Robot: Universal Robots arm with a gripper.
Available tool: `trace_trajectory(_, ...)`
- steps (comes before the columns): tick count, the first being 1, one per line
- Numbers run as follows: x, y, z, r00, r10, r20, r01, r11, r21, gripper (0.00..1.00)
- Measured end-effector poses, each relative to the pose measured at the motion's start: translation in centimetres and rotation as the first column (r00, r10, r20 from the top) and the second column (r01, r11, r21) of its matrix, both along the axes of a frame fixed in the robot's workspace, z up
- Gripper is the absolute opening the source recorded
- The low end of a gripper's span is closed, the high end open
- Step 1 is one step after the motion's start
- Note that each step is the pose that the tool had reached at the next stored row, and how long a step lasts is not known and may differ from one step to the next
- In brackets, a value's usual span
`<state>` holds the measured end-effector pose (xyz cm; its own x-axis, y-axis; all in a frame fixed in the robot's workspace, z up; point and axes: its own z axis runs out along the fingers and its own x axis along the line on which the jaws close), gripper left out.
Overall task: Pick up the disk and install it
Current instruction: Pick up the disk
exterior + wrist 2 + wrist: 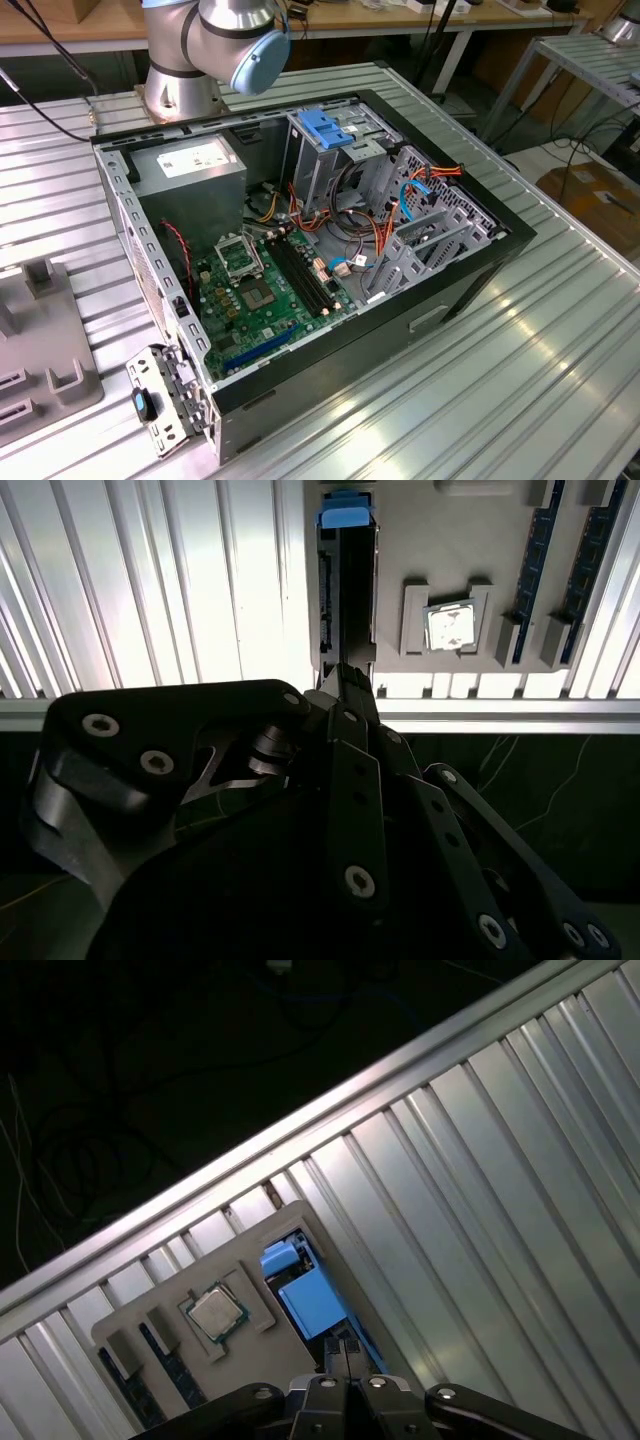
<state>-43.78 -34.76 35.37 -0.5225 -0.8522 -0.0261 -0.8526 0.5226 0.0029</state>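
In the exterior view the arm (215, 45) shows its silver base column and a thick joint with a pale blue end cap, and the links beyond run out past the upper edge. In both wrist views the gripper (347, 677) (340, 1346) points down. Its black linkage plates spread wide behind, and its two slim fingertips are pressed together with nothing between them.

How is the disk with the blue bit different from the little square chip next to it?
The disk is long, has a blue end and stands on edge; the chip is small, square, all silvery and lies flat. Both sit in the grey tray.
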Motion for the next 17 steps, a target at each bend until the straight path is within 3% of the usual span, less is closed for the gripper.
trace_trajectory(17, 0.00, 0.00, 0.00, 0.9999, 0.017, 0.0000, -0.017, 0.9999, 0.0000, 0.11)
